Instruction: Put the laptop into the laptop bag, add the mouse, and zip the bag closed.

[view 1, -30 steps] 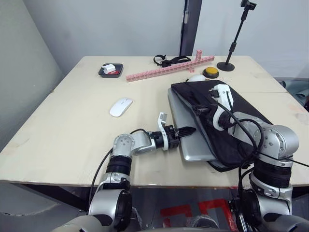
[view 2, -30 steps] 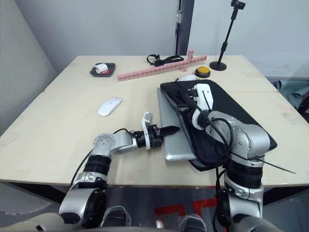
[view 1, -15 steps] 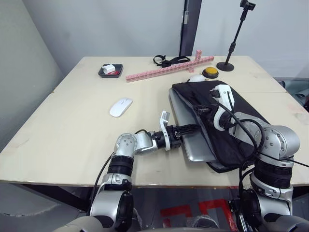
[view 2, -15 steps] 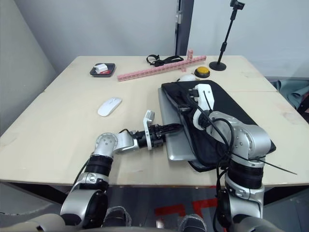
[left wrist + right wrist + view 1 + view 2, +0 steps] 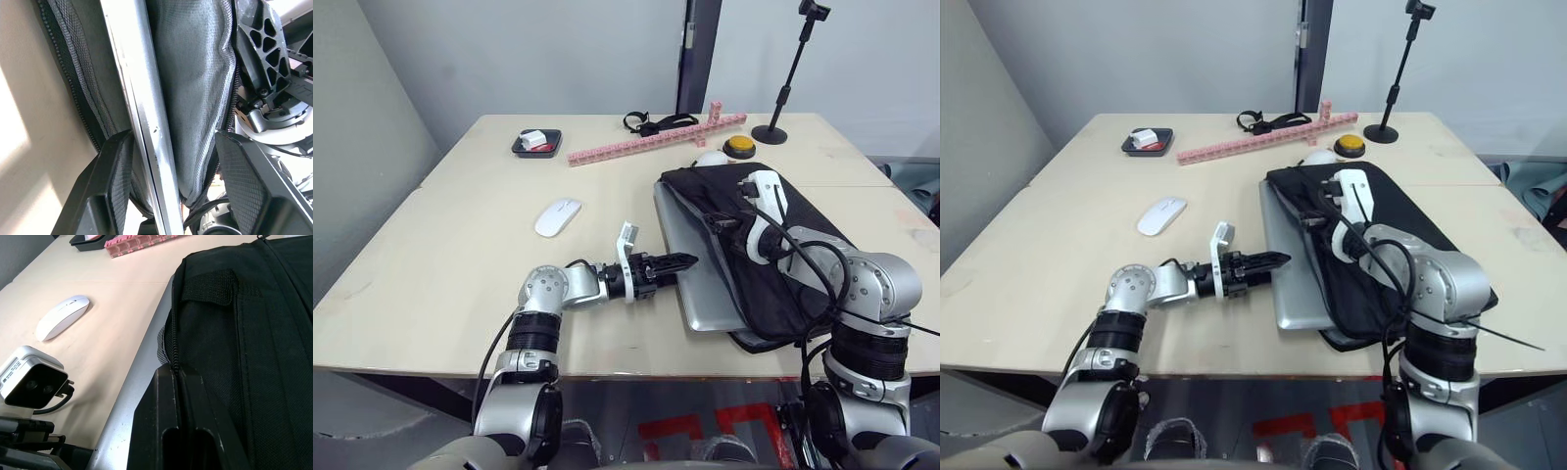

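Note:
The silver-grey laptop (image 5: 697,286) lies flat on the table, its right part inside the black laptop bag (image 5: 793,245) and its left strip sticking out. My left gripper (image 5: 685,260) is open at the laptop's left edge. In the left wrist view that edge (image 5: 142,98) runs between the two fingers, with the bag's grey lining (image 5: 190,88) beyond it. My right gripper (image 5: 178,376) is shut on the bag's upper flap at its zipper edge, holding it above the laptop. The white mouse (image 5: 558,216) rests on the table to the left, apart from both grippers.
At the back of the table are a pink strip of blocks (image 5: 656,137), a black tray (image 5: 537,143), a black strap (image 5: 656,122), a yellow button (image 5: 740,147), a white egg-shaped thing (image 5: 710,158) and a black stand (image 5: 771,133).
My left gripper reached over the laptop's edge, then drew back left to that edge. The right gripper kept its hold on the bag's flap. The mouse has not moved.

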You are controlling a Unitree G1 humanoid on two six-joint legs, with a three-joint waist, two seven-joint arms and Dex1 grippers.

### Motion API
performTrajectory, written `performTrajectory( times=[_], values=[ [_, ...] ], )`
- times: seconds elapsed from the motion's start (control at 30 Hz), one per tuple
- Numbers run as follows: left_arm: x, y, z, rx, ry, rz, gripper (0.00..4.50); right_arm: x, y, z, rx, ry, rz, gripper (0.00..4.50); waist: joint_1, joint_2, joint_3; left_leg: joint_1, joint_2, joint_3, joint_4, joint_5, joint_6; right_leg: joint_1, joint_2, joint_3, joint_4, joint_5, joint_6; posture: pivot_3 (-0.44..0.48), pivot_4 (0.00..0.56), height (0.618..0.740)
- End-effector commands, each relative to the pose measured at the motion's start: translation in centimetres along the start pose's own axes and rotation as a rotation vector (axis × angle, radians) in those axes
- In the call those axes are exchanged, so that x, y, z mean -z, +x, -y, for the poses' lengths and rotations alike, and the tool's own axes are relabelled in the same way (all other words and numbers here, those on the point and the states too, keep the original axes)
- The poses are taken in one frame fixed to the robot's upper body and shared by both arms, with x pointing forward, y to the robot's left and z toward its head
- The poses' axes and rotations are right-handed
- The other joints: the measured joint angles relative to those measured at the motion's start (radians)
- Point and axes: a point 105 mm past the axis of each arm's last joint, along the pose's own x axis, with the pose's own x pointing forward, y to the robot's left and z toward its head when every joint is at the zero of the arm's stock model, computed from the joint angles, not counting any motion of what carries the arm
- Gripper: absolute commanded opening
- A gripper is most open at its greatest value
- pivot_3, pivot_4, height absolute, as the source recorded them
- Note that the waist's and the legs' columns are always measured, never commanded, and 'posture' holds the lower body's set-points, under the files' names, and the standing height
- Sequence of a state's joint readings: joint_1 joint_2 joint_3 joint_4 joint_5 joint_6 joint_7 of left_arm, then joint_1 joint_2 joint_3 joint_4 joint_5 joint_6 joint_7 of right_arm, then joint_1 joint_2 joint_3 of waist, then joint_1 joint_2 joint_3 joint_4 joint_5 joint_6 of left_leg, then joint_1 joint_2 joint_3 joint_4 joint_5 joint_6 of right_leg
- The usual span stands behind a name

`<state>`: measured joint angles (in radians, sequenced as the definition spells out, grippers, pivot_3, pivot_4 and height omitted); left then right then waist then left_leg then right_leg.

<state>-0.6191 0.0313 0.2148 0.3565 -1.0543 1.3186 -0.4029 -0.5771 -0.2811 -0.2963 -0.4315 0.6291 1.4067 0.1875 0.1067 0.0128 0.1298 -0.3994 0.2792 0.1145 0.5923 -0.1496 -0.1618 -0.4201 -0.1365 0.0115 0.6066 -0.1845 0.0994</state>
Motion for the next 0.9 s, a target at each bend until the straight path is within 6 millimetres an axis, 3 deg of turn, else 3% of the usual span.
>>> performTrajectory(
  times=[0.03, 0.33, 0.43, 0.6, 0.9],
  values=[
    [-0.1, 0.1, 1.7, 0.072, 0.045, 0.001, 2.68, -1.2, -0.3, -0.6, -0.031, -0.031, 0.050, 0.00, 0.000, 0.000, 0.000, 0.000, 0.000, 0.000, 0.000, 0.000, 0.000, 0.000, 0.000, 0.000, 0.000, 0.000, 0.000, 0.000, 0.150, 0.740],
    [0.3, -0.6, 1.4, 0.061, 0.040, -0.008, 2.68, -1.1, -0.5, -0.5, -0.035, -0.035, 0.044, 0.00, 0.000, 0.000, 0.000, 0.000, 0.000, 0.000, 0.000, 0.000, 0.000, 0.000, 0.000, 0.000, 0.000, 0.000, 0.000, 0.000, 0.150, 0.740],
    [0.4, -0.6, 1.4, 0.062, 0.043, -0.017, 1.99, -1.1, -0.5, -0.5, -0.037, -0.036, 0.044, 0.00, 0.000, 0.000, 0.000, 0.000, 0.000, 0.000, 0.000, 0.000, 0.000, 0.000, 0.000, 0.000, 0.000, 0.000, 0.000, 0.000, 0.150, 0.740],
    [0.4, -0.4, 1.4, 0.064, 0.044, -0.016, 0.22, -1.1, -0.5, -0.7, -0.045, -0.037, 0.043, 0.00, 0.000, 0.000, 0.000, 0.000, 0.000, 0.000, 0.000, 0.000, 0.000, 0.000, 0.000, 0.000, 0.000, 0.000, 0.000, 0.000, 0.150, 0.740],
    [1.1, 0.2, 2.0, 0.098, -0.007, -0.039, 0.15, -1.3, -0.5, -0.8, -0.042, -0.037, 0.052, 0.00, 0.000, 0.000, 0.000, 0.000, 0.000, 0.000, 0.000, 0.000, 0.000, 0.000, 0.000, 0.000, 0.000, 0.000, 0.000, 0.000, 0.150, 0.740]
  ],
)
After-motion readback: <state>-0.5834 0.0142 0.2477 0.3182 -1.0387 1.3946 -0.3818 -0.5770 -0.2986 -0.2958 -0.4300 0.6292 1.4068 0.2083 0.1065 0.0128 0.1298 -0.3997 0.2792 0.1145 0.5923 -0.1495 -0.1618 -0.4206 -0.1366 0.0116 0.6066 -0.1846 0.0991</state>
